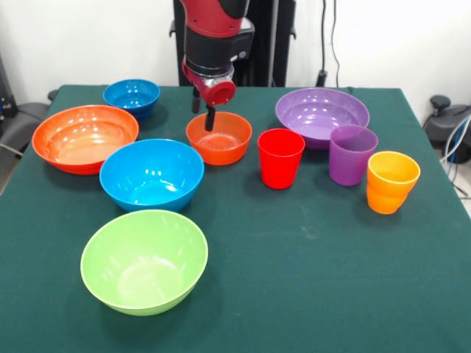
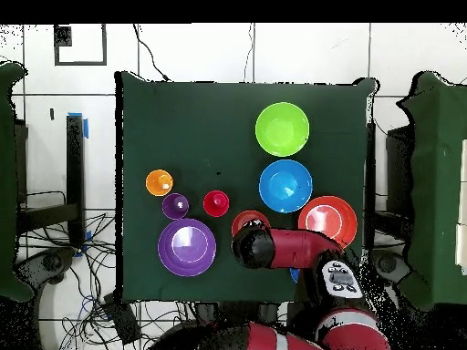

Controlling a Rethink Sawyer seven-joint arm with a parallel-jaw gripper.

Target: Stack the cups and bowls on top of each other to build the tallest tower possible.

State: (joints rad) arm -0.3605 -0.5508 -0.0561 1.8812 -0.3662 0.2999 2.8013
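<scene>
Gripper: over small orange bowl; fingers' opening unclear, holding nothing.
Overhead: arm hides dark blue bowl.

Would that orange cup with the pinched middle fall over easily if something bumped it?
Probably yes: the orange cup stands upright, taller than its base is wide, and looks like light plastic. Its glossy surface may be slippery, though the waist might help a grip.

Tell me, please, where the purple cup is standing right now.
In the front view the purple cup stands upright on the right side of the table, between the red cup and the orange cup, just in front of the wide purple bowl.
</scene>
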